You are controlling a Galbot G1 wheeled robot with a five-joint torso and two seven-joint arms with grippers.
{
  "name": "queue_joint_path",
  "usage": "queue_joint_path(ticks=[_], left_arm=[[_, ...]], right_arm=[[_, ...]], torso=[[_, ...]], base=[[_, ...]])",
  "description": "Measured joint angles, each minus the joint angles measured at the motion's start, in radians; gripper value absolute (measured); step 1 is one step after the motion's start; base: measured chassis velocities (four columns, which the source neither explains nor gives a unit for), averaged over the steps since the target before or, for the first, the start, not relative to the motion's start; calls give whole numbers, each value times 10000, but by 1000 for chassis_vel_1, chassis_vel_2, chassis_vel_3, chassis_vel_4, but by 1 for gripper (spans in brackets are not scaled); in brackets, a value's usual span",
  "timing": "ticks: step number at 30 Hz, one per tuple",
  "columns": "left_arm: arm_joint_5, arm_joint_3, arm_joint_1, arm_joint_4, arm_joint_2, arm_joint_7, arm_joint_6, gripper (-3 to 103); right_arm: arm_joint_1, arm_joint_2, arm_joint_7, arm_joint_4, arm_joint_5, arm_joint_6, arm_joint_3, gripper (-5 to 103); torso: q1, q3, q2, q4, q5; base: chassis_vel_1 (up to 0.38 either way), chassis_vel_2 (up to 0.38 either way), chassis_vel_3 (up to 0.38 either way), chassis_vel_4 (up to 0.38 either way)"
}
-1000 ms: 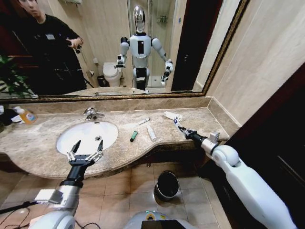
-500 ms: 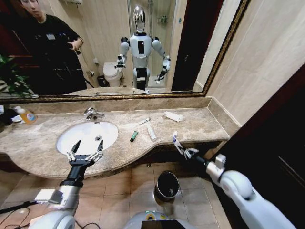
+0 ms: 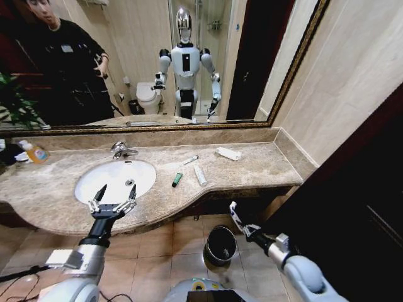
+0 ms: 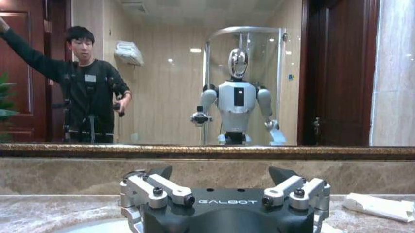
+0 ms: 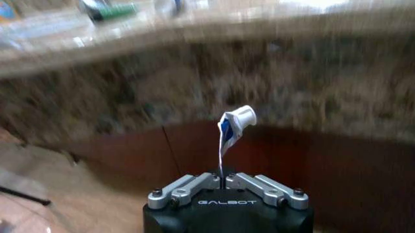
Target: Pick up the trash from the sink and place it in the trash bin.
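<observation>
beside bin rim (image 3: 221, 230) | right hand (image 3: 242, 228) grips sachet (image 3: 233, 212) | clear floor

A bathroom is shown, of the kind found in a hotel or a well-fitted home. This is told by the white oval sink (image 3: 115, 179) with its chrome faucet (image 3: 121, 150) set in a beige marble counter (image 3: 252, 167), and by the wide framed mirror (image 3: 157, 63). A white toilet (image 3: 148, 95) and a glass shower enclosure (image 3: 211, 38) are reflected in it, and small toiletries (image 3: 199, 174) are laid out on the counter.
</observation>
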Motion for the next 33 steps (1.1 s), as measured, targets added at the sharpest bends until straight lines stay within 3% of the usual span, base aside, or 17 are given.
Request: queue_joint_path(ticks=[7,21,33], left_arm=[[0,0,0,0,0,0,0,100],[0,0,0,0,0,0,0,100],[0,0,0,0,1,0,0,100]], right_arm=[[852,747,25,-1688,-763,146,-171,0],[2409,2815,164,-5953,-2588,2119,116,0],[3154,3450,834,-7994,-3296,2724,207,0]], torso=[[1,0,0,0,-1],[0,0,0,-1,-1],[0,0,0,-1,-1]], base=[[0,0,0,0],[0,0,0,0],[0,0,0,0]])
